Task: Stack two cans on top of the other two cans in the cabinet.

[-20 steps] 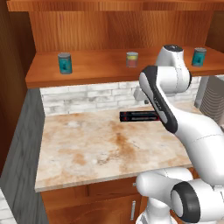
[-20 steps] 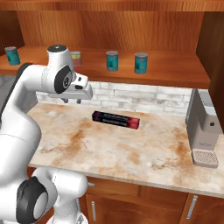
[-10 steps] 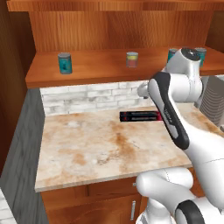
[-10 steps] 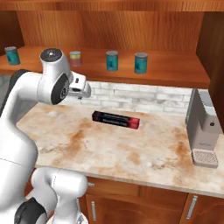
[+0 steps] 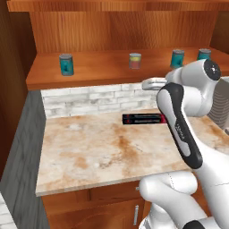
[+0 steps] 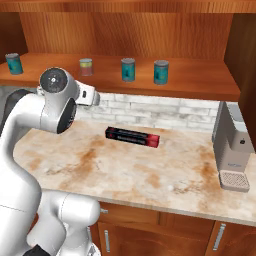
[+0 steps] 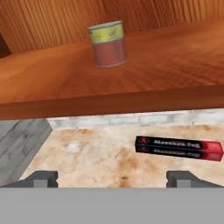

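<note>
The cabinet's plank shelf carries four cans, each standing alone and upright. A teal can is at the far left. Then come the yellow and red can and two teal cans close together. My gripper is open with nothing between its fingertips. It hangs over the counter, below the shelf's front edge, and faces the yellow and red can. My hand sits just under that can.
A long black-and-red box lies on the marbled counter near the brick backsplash. A grey coffee machine stands at the counter's right end. A dark grey wall bounds the left side.
My arm's upper joints have swung toward the right of the left base view, and my gripper has stayed open. The cans and the box have stayed put.
</note>
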